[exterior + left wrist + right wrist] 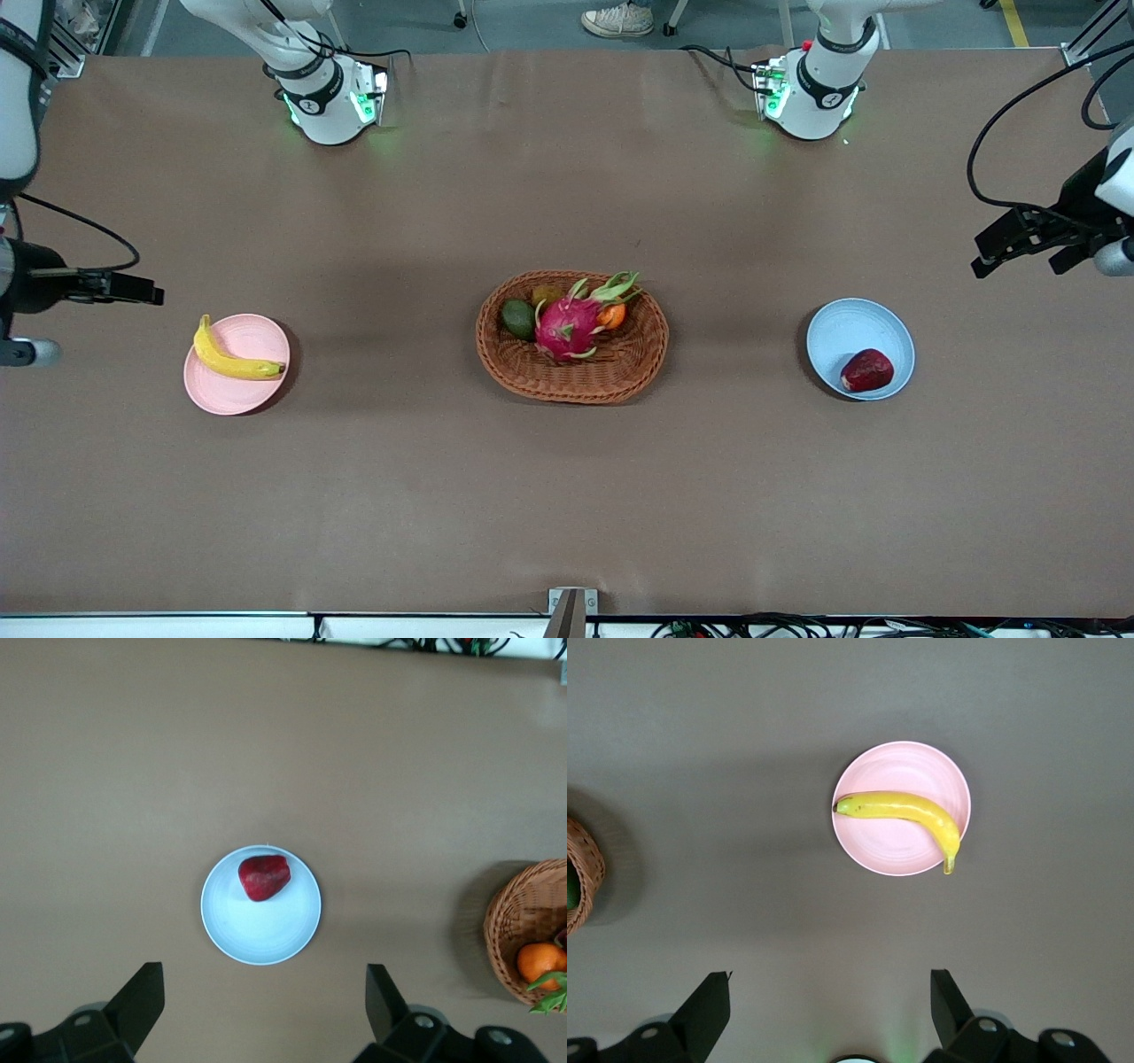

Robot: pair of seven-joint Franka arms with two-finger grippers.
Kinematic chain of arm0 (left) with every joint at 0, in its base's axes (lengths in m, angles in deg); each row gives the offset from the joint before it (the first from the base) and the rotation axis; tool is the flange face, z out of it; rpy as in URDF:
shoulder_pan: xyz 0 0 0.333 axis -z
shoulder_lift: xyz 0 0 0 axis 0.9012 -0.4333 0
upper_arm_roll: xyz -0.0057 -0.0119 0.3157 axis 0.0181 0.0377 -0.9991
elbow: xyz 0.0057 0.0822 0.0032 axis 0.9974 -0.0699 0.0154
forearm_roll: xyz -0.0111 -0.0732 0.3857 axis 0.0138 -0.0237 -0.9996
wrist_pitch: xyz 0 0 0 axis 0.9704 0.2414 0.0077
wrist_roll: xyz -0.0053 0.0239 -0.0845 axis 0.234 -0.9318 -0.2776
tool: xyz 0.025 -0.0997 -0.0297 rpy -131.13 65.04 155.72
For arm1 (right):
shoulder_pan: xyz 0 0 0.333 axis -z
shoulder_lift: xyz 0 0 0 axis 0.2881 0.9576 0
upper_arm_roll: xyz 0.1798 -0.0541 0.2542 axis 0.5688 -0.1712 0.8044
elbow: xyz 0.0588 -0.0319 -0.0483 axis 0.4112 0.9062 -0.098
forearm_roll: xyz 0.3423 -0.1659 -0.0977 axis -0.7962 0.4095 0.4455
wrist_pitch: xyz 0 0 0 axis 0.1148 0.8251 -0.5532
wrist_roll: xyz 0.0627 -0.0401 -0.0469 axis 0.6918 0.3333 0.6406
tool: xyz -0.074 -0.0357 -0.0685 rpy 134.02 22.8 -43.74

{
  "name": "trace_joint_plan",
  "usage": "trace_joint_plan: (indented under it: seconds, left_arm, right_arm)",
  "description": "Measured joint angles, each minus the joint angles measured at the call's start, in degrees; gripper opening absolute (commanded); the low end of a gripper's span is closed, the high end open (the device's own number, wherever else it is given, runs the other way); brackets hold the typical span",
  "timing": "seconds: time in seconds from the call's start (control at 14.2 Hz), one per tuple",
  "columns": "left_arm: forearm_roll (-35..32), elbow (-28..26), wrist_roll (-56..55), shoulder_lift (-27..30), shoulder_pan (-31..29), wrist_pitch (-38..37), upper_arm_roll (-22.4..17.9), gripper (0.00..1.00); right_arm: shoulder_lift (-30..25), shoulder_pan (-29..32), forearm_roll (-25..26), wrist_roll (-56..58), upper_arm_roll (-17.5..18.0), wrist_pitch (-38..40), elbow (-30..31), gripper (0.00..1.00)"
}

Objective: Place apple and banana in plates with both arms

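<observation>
Both fruits lie plated, apple [264, 876] and banana [905, 812] clear of spread fingers [137, 1001].

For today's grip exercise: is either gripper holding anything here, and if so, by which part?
Nothing is held. The left gripper and right gripper are both open and empty; the apple lies in the blue plate, the banana on the pink plate.

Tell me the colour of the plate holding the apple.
Light blue plate, with the dark red apple on it; clearest in the left wrist view.
</observation>
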Motion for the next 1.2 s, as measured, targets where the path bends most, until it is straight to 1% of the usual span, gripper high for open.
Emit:
trace_joint_plan:
  seconds: [0.14, 0.35, 0.63, 0.85, 0.99, 1.06, 1.2]
  left_arm:
    - [0.0, 1.89, 0.01, -0.07, 0.0, -2.16, 0.0, 1.0]
    - [0.0, 3.66, 0.01, -0.25, -0.09, -6.69, -0.05, 1.0]
    - [0.0, 4.18, 0.34, -0.45, -0.96, -7.72, -0.08, 1.0]
    - [0.0, 4.24, 0.46, -0.53, -0.99, -7.82, 0.01, 1.0]
    - [0.0, 4.26, 0.48, -0.58, -0.99, -7.96, 0.06, 1.0]
    - [0.0, 4.26, 0.49, -0.61, -0.99, -8.0, 0.07, 1.0]
    - [0.0, 4.26, 0.49, -0.65, -0.99, -8.03, 0.1, 1.0]
  right_arm:
    - [0.02, 0.1, 0.13, 0.0, -0.27, 0.76, -1.2, 1.0]
    - [0.08, -0.09, 0.69, -0.26, -0.12, 0.96, -1.4, 1.0]
    - [-0.26, -0.07, 1.06, -0.37, -0.15, 1.32, -1.55, 1.0]
    - [-2.44, -0.07, 1.15, -0.37, -0.15, 1.62, -0.74, 1.0]
    - [-4.89, -0.08, 1.27, -0.37, -0.15, 1.32, 1.35, 1.0]
    - [-6.56, -0.08, 1.39, -0.37, -0.14, 0.23, 3.39, 1.0]
    - [-10.83, -0.08, 1.86, -0.37, -0.12, -3.61, 9.47, 1.0]
